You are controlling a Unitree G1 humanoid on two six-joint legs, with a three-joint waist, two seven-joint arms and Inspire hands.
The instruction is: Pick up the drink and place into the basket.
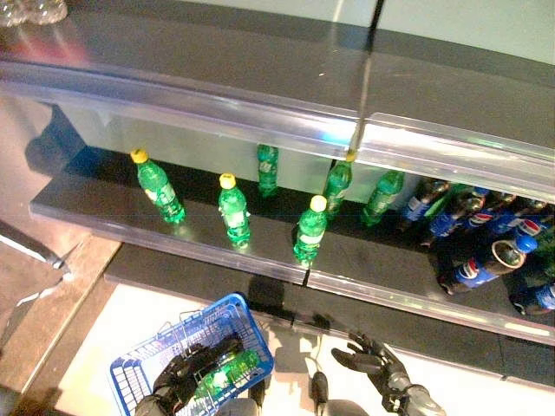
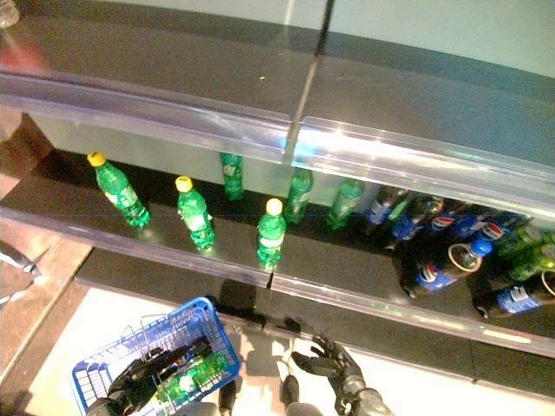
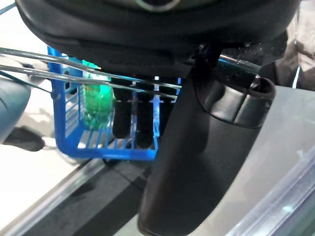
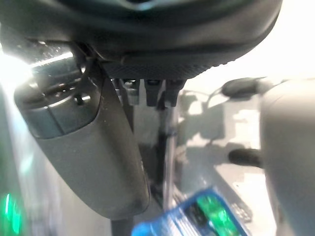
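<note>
Fingers (image 1: 201, 362) beside green, clear-plastic drink (image 1: 227, 371) in blue basket (image 1: 139, 364)

Before me, a dark middle shelf (image 1: 104, 186) carries three green bottles with yellow caps (image 1: 233, 211) near its front edge, standing upright and apart from one another. Three more green bottles (image 1: 268, 169) stand further back, near the pale rear wall. To the right, a crowd of dark bottles with blue labels (image 1: 473, 217) packs the shelf's end; one of them (image 1: 481, 267) stands upright, its blue cap on. A clear plastic rail (image 1: 260, 113) runs along the front of the bare upper shelf (image 1: 260, 52), and another edges the middle one. A lower dark shelf (image 1: 408, 334) sits beneath, above a pale floor (image 1: 121, 321).
</note>
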